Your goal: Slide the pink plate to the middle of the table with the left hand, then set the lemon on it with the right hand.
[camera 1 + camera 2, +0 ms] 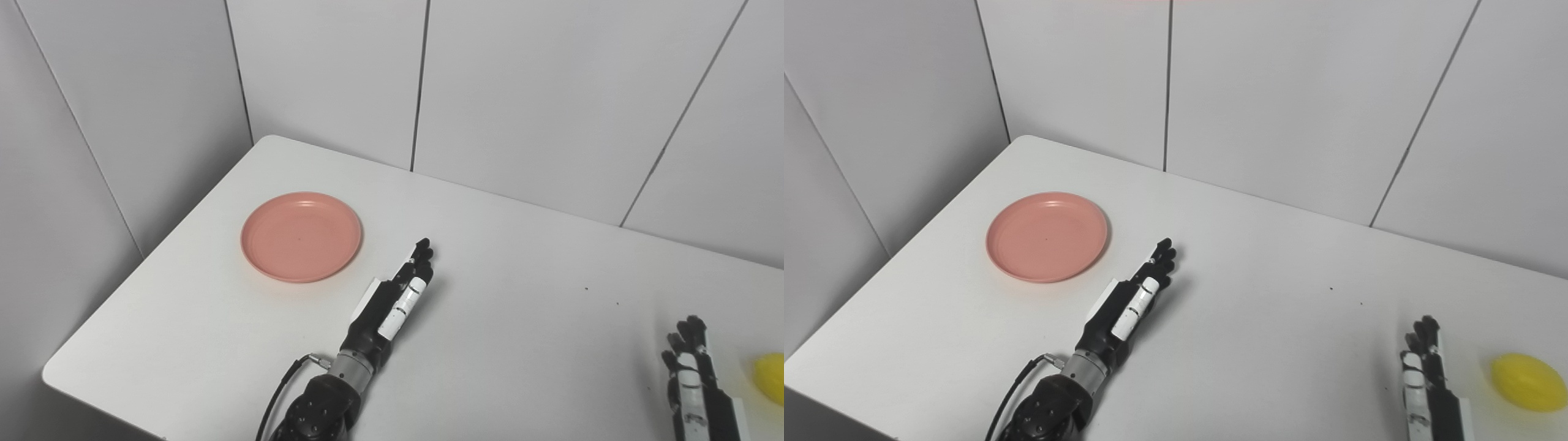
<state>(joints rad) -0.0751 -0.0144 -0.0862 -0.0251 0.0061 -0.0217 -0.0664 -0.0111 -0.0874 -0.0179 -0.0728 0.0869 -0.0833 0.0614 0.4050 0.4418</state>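
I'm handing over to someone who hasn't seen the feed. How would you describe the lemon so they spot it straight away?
Start at the white table and go to its near right end, where the right hand rests. Just to the right of that hand lies the lemon, a small bright yellow oval. It is the only yellow thing there.

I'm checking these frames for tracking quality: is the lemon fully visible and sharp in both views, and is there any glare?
Left eye view: the lemon is cut by the right edge and looks soft. Right eye view: it shows whole beside the right hand, with a faint shadow under it. The table is evenly lit, no glare in either view.
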